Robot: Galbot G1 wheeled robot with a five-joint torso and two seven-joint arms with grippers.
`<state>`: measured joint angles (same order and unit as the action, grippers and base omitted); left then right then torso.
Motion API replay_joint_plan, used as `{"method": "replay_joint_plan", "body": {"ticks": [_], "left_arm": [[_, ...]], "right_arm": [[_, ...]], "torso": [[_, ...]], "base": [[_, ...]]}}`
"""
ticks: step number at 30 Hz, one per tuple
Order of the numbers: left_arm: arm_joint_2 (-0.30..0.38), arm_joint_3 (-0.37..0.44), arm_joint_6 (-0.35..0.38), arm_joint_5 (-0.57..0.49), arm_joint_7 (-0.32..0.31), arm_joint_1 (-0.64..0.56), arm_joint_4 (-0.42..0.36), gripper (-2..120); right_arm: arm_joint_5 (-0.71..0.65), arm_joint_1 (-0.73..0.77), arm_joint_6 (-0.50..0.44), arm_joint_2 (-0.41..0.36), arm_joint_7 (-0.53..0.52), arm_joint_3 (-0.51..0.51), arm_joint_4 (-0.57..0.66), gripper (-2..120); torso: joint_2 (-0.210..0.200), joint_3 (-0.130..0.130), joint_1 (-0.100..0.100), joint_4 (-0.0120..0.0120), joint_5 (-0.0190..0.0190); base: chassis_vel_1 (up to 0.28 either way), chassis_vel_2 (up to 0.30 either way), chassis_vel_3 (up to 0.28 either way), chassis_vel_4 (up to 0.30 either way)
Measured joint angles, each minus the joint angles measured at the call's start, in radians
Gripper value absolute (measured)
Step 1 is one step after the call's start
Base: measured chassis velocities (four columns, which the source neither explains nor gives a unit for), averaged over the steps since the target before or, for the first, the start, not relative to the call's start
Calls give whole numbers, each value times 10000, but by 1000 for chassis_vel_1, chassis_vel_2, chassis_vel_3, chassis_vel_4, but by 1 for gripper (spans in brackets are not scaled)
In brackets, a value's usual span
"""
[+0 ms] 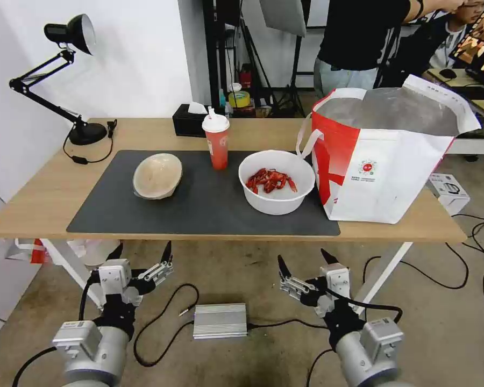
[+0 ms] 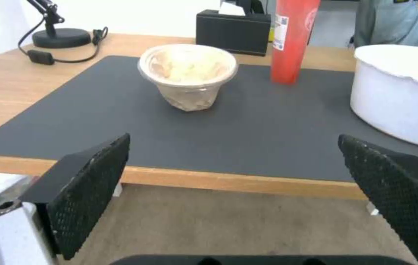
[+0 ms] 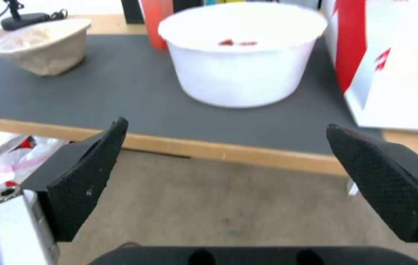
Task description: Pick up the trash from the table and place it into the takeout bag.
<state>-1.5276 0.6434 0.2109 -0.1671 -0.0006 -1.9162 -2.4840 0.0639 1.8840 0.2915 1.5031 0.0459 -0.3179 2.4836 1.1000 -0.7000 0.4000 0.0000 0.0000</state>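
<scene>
On the light-wood desk [image 1: 48, 199], a matte dark grey mat [image 1: 199, 209] carries three pieces: a beige pulp bowl [image 1: 157, 175], fibrous and sitting upright; a glossy red paper cup [image 1: 216, 141] with white lid and straw; and a smooth white plastic bowl [image 1: 277, 181] holding red crayfish shells. The boxy white-and-red takeout bag [image 1: 384, 156] stands just beside it, foil-lined, with a small round red logo whose print is illegible. Below the desk's front edge, the left hand [image 1: 143, 253] and right hand [image 1: 305, 259] hang empty, textured black fingers spread apart.
</scene>
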Motion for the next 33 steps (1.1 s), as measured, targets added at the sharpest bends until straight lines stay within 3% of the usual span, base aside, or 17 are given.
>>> {"method": "replay_joint_plan", "body": {"ticks": [33], "left_arm": [[-150,-23,0,86,-58,42,29,100]], "right_arm": [[98,-585,-897,-464,757,-506,-69,100]], "torso": [[0,0,0,0,0]], "base": [[0,0,0,0]]}}
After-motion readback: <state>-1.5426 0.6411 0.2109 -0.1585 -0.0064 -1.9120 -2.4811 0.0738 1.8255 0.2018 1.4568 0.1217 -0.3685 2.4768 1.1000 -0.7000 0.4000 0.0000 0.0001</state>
